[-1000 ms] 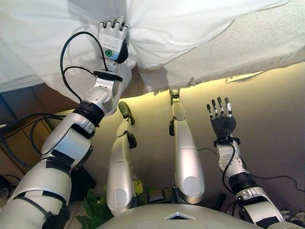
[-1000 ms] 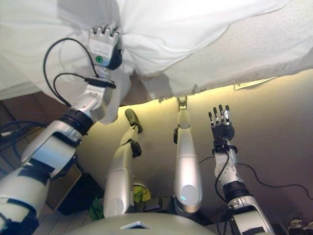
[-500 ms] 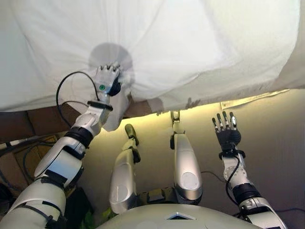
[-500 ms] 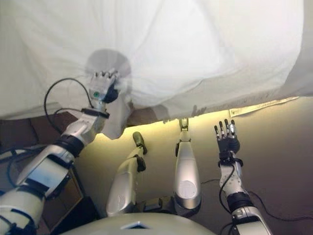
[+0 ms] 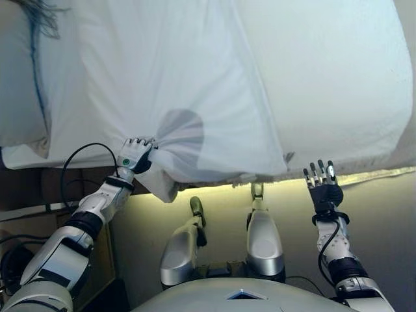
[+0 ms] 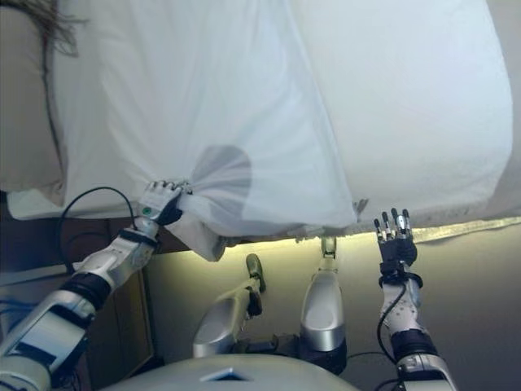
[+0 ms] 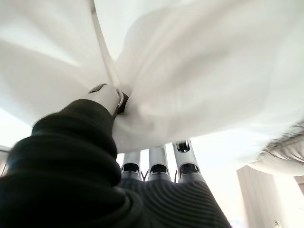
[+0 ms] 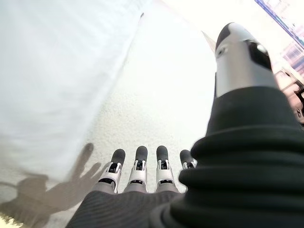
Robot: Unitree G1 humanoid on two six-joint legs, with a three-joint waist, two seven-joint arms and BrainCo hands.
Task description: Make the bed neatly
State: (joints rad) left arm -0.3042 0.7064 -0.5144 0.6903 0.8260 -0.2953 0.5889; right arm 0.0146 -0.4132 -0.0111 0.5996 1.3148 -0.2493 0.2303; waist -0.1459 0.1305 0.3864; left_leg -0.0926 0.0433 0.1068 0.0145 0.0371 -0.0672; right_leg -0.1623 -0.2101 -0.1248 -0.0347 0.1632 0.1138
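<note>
A white sheet (image 5: pixel 175 71) lies over the left and middle of the bed, and its loose edge runs diagonally down to the near side. My left hand (image 5: pixel 135 155) is shut on a bunched fold of the sheet at the bed's near edge. The left wrist view shows the cloth (image 7: pixel 190 71) pinched under the thumb (image 7: pixel 108 98). The bare, textured white mattress (image 5: pixel 338 71) shows on the right. My right hand (image 5: pixel 323 187) is open and empty, fingers straight, just in front of the mattress's near edge. It also shows in the right wrist view (image 8: pixel 137 168).
A pale pillow (image 5: pixel 18 97) lies at the bed's left end, with a dark fringe (image 5: pixel 40 14) above it. A lit yellow strip (image 5: pixel 364 174) runs under the bed's near edge. Dark wooden furniture (image 5: pixel 39 195) stands at the left.
The view has swung up over the bed, so more of the sheet and mattress shows. My left hand keeps its hold on the sheet. The right hand stays open.
</note>
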